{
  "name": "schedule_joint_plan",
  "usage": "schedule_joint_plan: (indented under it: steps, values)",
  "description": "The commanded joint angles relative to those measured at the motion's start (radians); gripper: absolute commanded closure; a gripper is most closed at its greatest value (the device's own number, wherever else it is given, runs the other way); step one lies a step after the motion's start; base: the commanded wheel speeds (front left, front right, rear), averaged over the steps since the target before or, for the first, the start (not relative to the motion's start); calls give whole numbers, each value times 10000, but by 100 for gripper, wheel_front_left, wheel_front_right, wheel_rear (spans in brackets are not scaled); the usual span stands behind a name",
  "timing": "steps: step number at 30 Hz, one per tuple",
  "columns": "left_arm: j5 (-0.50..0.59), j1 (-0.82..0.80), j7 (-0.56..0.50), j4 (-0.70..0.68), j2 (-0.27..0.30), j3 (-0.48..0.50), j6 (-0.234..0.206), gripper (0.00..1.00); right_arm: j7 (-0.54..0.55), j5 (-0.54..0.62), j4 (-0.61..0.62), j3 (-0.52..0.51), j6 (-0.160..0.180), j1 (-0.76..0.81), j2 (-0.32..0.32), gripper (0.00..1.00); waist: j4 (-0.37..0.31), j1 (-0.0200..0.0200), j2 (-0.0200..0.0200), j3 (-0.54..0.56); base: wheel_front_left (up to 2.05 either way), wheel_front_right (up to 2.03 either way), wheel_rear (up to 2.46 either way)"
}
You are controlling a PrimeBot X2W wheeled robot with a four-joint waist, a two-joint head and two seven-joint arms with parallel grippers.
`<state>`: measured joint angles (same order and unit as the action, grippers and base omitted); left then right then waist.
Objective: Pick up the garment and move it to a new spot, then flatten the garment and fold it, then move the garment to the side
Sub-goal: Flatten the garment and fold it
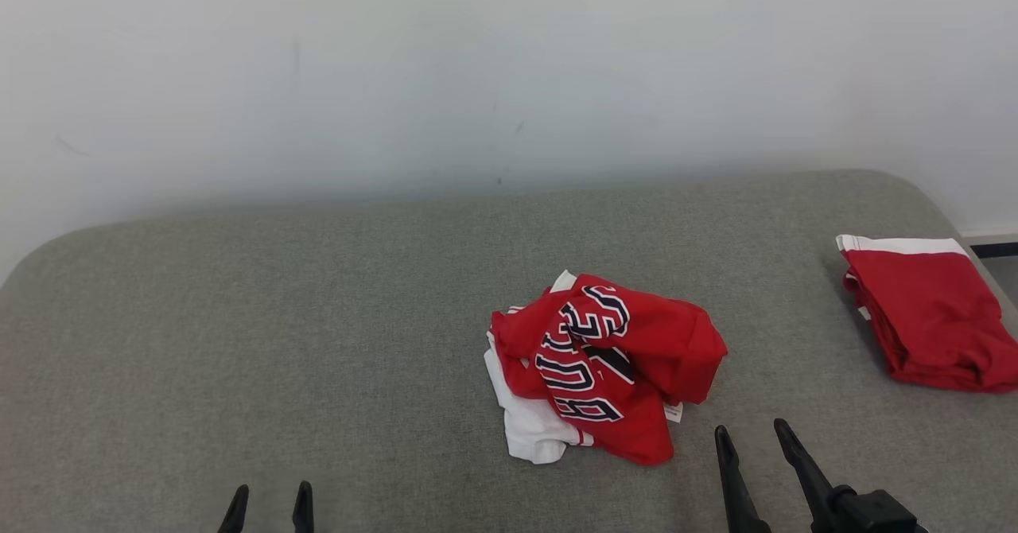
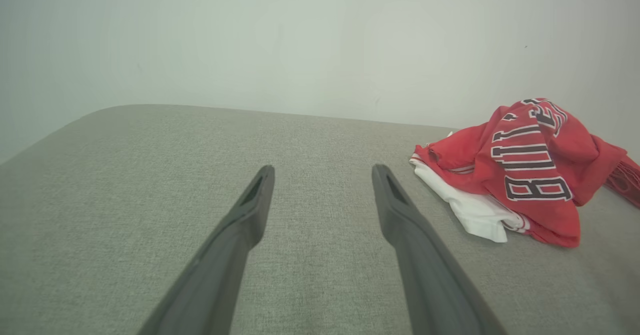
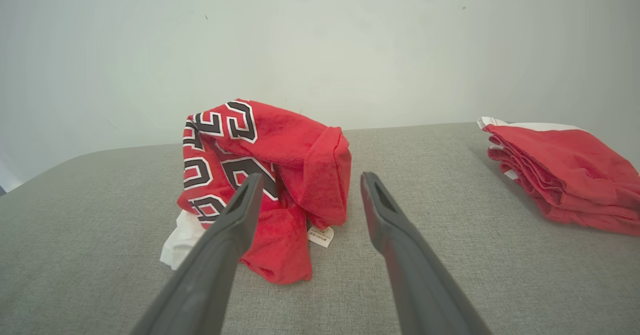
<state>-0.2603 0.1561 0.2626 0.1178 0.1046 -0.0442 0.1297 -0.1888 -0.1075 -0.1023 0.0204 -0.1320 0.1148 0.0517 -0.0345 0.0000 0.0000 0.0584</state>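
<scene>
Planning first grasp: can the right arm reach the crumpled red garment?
Probably yes: right gripper open, just short of the crumpled garment, bare cushion between; folded pile sits well aside.

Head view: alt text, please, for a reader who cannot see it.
A crumpled red and white garment with dark lettering lies heaped mid-way across a grey padded surface. A folded red garment sits at the right edge; the robot's left hand and right hand, both open, point up from the bottom, touching nothing.
</scene>
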Motion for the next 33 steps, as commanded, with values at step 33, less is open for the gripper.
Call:
schedule_joint_plan:
  steps: [33]
  values:
    - [-2688, -5514, -3713, 6322, -344, -2828, -705, 0, 204, 100, 237, 503, 22, -498, -5, 0, -3083, 0, 0, -892, 0, 0, 0]
